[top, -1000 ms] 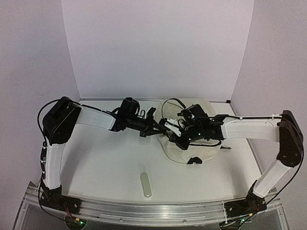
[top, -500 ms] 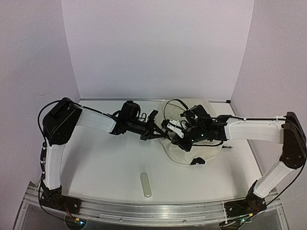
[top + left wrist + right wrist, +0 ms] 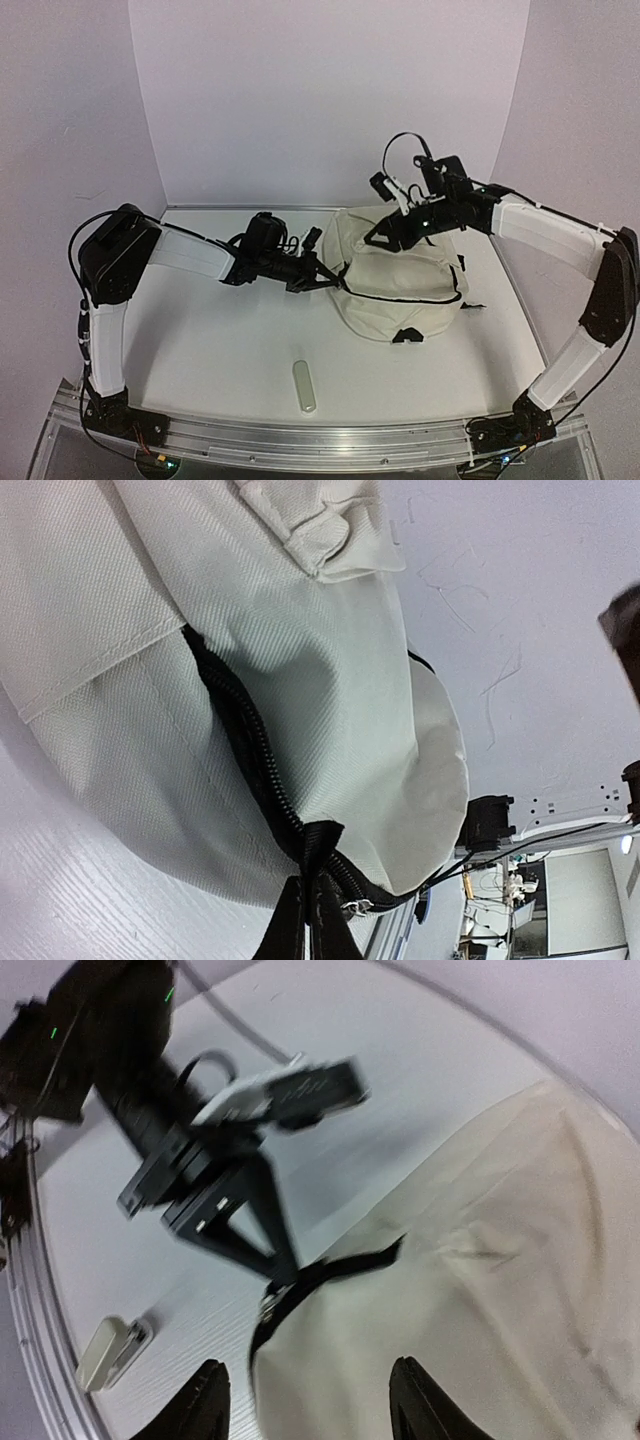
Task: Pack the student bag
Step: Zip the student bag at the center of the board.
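While both arms reach in over the white table (image 3: 230, 340), student bag (image 3: 405, 285): lies right of centre on the table. It is cream fabric, by far the biggest item.
zip (image 3: 240, 740): black, runs along the bag's edge and ends in a black fabric tab at the left side.
left gripper (image 3: 322, 278): low over the table at the bag's left edge. Its fingers are closed tight, pinching the bag at the black tab where the zip ends (left wrist view).
right gripper (image 3: 385, 232): raised over the bag's far-left part. Its fingers are partly spread with nothing between them, and the wrist view shows cream fabric lying below them.
buckle (image 3: 405, 335): black, at the bag's near edge, resting on the table.
pale oblong object (image 3: 305, 385): small, lies alone towards the front of the table, well apart from the bag and from both grippers.
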Robot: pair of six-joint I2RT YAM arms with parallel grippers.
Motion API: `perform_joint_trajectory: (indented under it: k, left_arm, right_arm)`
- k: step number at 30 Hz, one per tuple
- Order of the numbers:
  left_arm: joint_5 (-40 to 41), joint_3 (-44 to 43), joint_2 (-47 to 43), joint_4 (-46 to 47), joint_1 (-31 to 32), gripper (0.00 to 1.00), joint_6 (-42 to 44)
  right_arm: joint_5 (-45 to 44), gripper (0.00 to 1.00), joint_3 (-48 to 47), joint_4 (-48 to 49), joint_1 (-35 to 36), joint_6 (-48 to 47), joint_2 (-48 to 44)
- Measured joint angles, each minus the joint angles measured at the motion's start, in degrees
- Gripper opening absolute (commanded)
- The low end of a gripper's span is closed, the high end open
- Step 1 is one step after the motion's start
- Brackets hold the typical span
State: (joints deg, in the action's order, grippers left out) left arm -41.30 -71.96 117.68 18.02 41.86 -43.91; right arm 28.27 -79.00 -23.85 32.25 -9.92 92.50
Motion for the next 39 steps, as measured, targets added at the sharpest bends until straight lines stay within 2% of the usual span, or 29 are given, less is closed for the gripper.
perform_joint_trajectory:
  k: [5, 9, 12, 19, 26, 34, 39]
  left_arm:
    - [3.4, 0.5, -1.5, -2.6, 1.4, 0.00, 4.5]
    - [6.2, 1.0, -3.6, -4.7, 3.4, 0.00, 8.3]
    - [8.0, 2.3, -6.1, -6.4, 4.6, 0.00, 11.3]
    - [13.1, 4.8, -11.8, -10.2, 6.5, 0.00, 19.4]
    - [15.2, 4.2, -11.8, -13.1, 10.1, 0.00, 25.4]
    - [15.3, 0.8, -9.1, -14.6, 13.6, 0.00, 27.6]
    - [12.3, -1.3, -8.6, -14.7, 12.9, 0.00, 26.0]
  right_arm:
    - [-0.8, 0.42, -8.5, 1.3, -1.1, 5.1, 8.6]
    - [-2.5, 0.35, -9.5, 1.2, 1.5, 6.6, 16.3]
    - [-4.5, 0.33, -9.5, 0.8, 2.8, 6.9, 21.6]
    - [-6.4, 0.31, -10.0, 0.8, 3.5, 7.0, 24.1]
    - [-6.9, 0.36, -10.9, 0.0, 3.8, 7.0, 24.6]
    - [-6.9, 0.62, -11.3, -3.0, 3.8, 6.1, 23.4]
    - [-7.7, 0.64, -9.8, -6.2, 3.4, 3.9, 16.2]
